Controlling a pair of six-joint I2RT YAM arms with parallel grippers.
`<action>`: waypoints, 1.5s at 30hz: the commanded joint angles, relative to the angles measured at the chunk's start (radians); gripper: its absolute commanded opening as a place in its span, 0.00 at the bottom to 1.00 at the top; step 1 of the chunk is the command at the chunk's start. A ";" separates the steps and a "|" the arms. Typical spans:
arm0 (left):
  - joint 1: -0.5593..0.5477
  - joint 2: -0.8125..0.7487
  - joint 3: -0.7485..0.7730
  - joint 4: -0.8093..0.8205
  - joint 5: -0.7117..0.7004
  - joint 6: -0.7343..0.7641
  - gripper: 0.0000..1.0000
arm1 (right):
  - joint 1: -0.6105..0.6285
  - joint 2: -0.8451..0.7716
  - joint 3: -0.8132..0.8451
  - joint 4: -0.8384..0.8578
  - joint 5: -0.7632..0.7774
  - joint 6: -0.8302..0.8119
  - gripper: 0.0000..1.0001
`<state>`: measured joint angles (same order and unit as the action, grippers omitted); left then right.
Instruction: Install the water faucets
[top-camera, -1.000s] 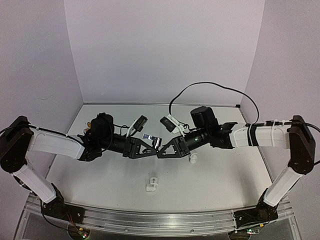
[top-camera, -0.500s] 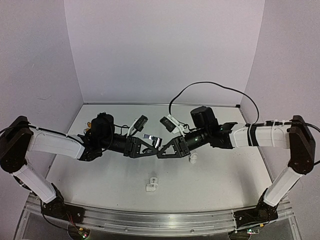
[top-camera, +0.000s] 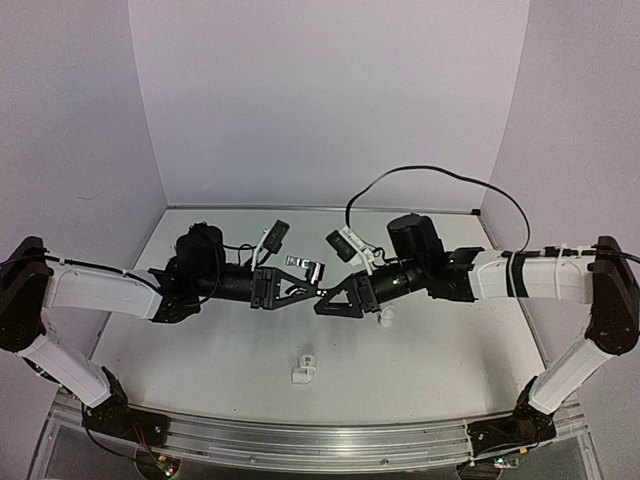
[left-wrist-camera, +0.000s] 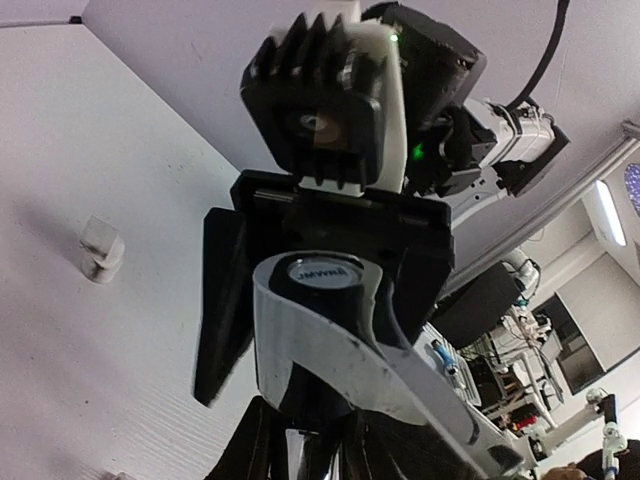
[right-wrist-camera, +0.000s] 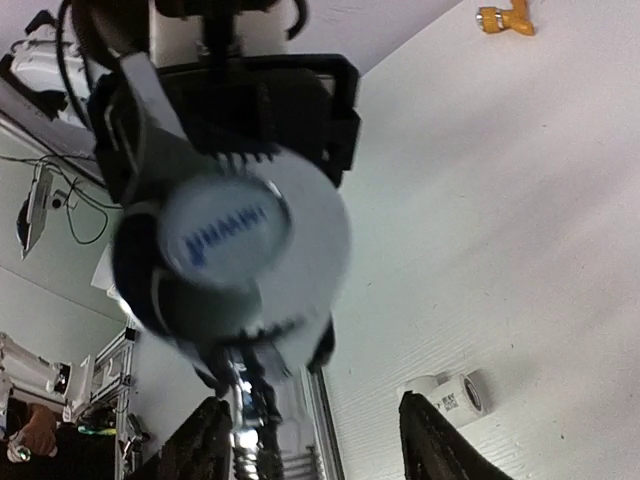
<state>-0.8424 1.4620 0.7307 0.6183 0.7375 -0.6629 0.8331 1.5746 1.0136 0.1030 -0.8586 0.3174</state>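
Where the two arms meet over the table (top-camera: 190, 370), the white fitting (top-camera: 303, 368) lying on its side near the front edge is taken as the reference.

Silver tap (top-camera: 313, 270): held in the air beyond and above the fitting, clear of the table surface.

Left gripper (top-camera: 308, 284): clamped on the tap's body from the left. The tap's round cap and lever handle project past the fingertips. The cap carries lettering, too blurred in the right wrist view to read with confidence.

Right gripper (top-camera: 327, 303): nearly tip to tip with the left one, beyond the fitting and slightly to its right. Its fingers (right-wrist-camera: 205, 445) stand wide apart, with the tap just ahead of them. Whether this gripper touches the tap cannot be determined.

Brass tap (right-wrist-camera: 505, 17): lying on the table well apart from the fitting. It shows only in the right wrist view, and I cannot pick it out from overhead.

Second white fitting (top-camera: 386, 318): standing upright on the table, beyond and to the right of the reference fitting, just beside the right gripper's underside.
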 joint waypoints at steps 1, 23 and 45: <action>-0.003 -0.086 0.030 -0.187 -0.313 0.103 0.00 | 0.005 -0.104 -0.038 -0.087 0.460 -0.035 0.94; -0.003 -0.153 0.010 -0.370 -0.576 0.117 0.00 | -0.170 0.303 0.335 -0.741 0.826 0.032 0.75; -0.003 -0.131 0.011 -0.369 -0.576 0.118 0.00 | -0.170 0.424 0.388 -0.818 0.761 -0.022 0.41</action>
<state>-0.8444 1.3403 0.7300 0.2134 0.1761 -0.5503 0.6598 1.9980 1.3643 -0.7044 -0.1135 0.3064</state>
